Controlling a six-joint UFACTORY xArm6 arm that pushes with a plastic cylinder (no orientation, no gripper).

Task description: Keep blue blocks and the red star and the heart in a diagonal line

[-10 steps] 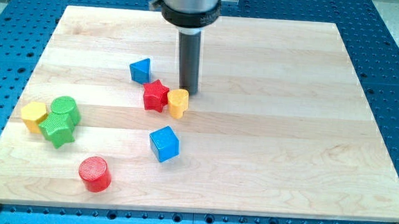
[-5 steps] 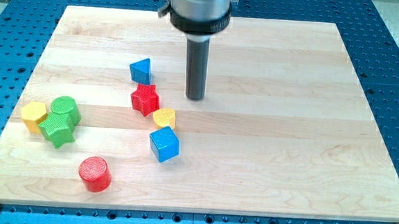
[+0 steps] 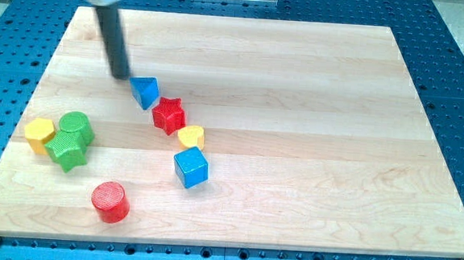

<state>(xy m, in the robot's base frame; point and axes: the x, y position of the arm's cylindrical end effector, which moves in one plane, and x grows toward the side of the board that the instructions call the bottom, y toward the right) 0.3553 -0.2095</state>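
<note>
My tip [image 3: 120,76] sits at the view's upper left, just left of and slightly above the blue triangular block [image 3: 145,91]. Running down and to the right from that block are the red star [image 3: 168,114], the yellow heart [image 3: 190,136] and the blue cube [image 3: 190,167]. These four blocks lie close together in a slanted row. The heart nearly touches the star and the cube.
A yellow hexagonal block [image 3: 40,134], a green cylinder [image 3: 76,126] and a green star [image 3: 67,150] cluster at the view's left. A red cylinder [image 3: 110,201] stands near the bottom edge of the wooden board [image 3: 335,152].
The rod has swung from the middle of the board to the upper left. The blue triangular block has shifted slightly left and down. Earlier, the heart moved down toward the blue cube and the star moved left.
</note>
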